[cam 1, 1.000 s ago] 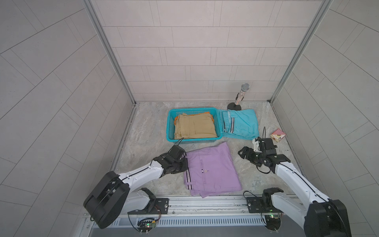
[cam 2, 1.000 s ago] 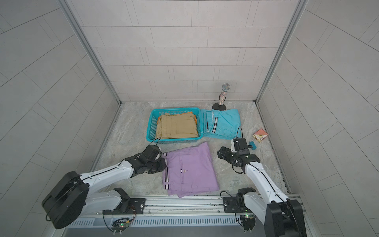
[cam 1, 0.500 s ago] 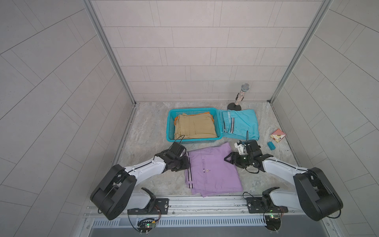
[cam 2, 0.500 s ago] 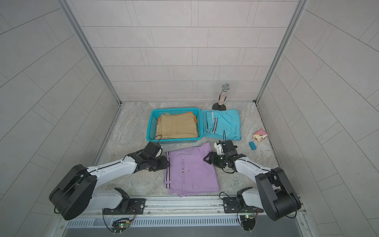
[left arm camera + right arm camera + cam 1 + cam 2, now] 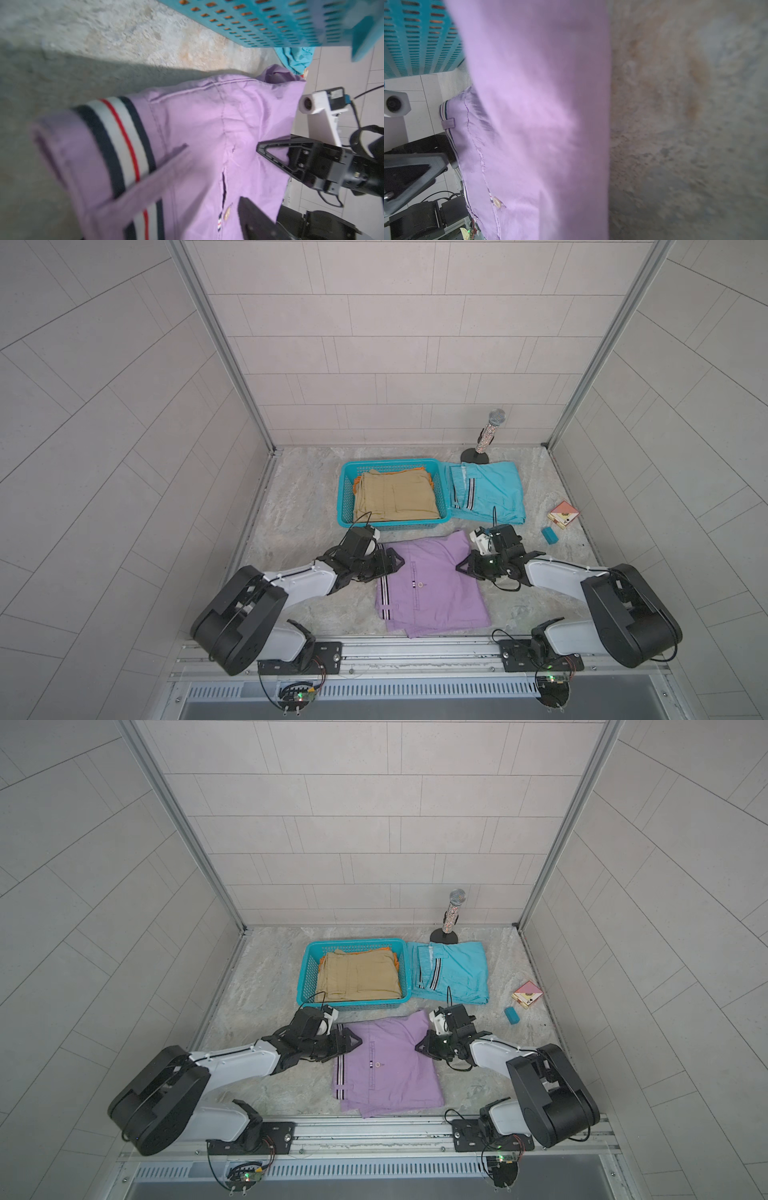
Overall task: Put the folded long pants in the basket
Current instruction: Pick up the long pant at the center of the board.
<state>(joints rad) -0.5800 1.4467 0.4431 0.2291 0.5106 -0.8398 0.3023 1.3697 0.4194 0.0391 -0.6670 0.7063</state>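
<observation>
The table carries everything. At upper centre in both top views sits the basket, tan pants on top and orange pants peeking out at their edges, so two pairs are home. Just below its front wall, not touching it, the lilac pants lie flat at lower centre, striped waistband to the left. The blue pants lie just right of the basket.

The left gripper sits over the striped edge with the cloth between its fingers. The right gripper is at the opposite edge and looks pinched onto the cloth. In the left wrist view its upper finger lies on the lilac fabric with the lower one hidden beneath, so the hold is a judgement.

The pants should handle as light, soft and limp. Held by one side, the folded layers would likely slide apart and sag. Take them at both side edges, catching every layer — the waistband is the thickest, firmest bite.
</observation>
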